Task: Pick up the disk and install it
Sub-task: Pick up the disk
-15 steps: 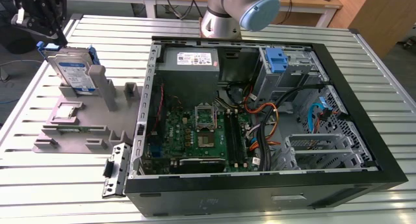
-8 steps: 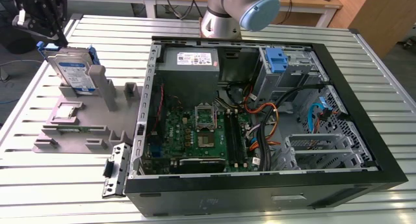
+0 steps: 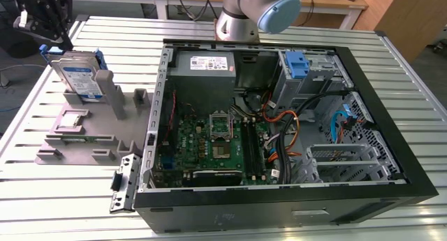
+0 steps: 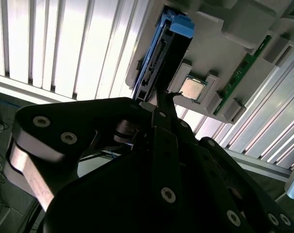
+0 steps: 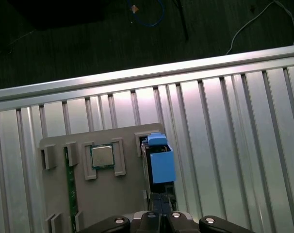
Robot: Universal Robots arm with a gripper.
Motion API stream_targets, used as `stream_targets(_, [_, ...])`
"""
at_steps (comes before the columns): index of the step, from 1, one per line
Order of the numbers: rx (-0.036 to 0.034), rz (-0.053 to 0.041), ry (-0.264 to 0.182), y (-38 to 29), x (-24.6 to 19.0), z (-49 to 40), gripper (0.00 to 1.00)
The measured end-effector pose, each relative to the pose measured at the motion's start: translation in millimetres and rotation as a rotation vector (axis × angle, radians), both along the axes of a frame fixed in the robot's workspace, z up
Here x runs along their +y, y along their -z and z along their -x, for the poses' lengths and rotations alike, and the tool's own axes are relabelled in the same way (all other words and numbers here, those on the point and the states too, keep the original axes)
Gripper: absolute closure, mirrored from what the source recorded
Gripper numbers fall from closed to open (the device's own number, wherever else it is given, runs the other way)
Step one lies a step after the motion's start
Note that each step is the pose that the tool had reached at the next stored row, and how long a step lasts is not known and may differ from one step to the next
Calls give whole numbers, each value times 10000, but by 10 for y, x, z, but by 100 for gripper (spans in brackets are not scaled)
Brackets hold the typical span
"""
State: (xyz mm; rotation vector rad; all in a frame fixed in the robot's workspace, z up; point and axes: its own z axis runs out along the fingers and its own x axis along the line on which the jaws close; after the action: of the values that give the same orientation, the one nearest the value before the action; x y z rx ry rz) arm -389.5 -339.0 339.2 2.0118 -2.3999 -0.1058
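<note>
I hang over one end of the grey fixture (image 3: 77,146), with my gripper (image 3: 62,41) just above the top edge of the disk (image 3: 78,76). The disk stands upright on its edge in a slot at that end of the fixture. In both wrist views my jaws look drawn together with nothing between them, and their tips sit close to the drive's near end without clasping it. I judge the step in hand to be the pick-up, which has not yet closed on anything. To do it well, I think I should centre over the drive's narrow edge and square my jaws across its thickness. They should open wider than the blue carrier, and any lift should run straight along the slot so the drive does not bind against the fixture's posts. Also on the fixture are a processor chip (image 5: 102,156) in its pocket beside the disk and a green memory stick (image 5: 72,194) on the chip's far side. The open computer case (image 3: 244,209) lies beside the fixture, well apart from the disk, with a blue bracket (image 3: 297,65) in its drive bay. As for writing, I see 2 labels: a white-and-blue one on the disk's broad face and a white one on the grey power supply (image 3: 206,63) in the case. I cannot make out the print on either.
</note>
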Motion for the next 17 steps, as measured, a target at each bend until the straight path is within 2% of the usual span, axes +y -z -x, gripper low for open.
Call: stream_targets(17, [0,0,0,12,0,0,90])
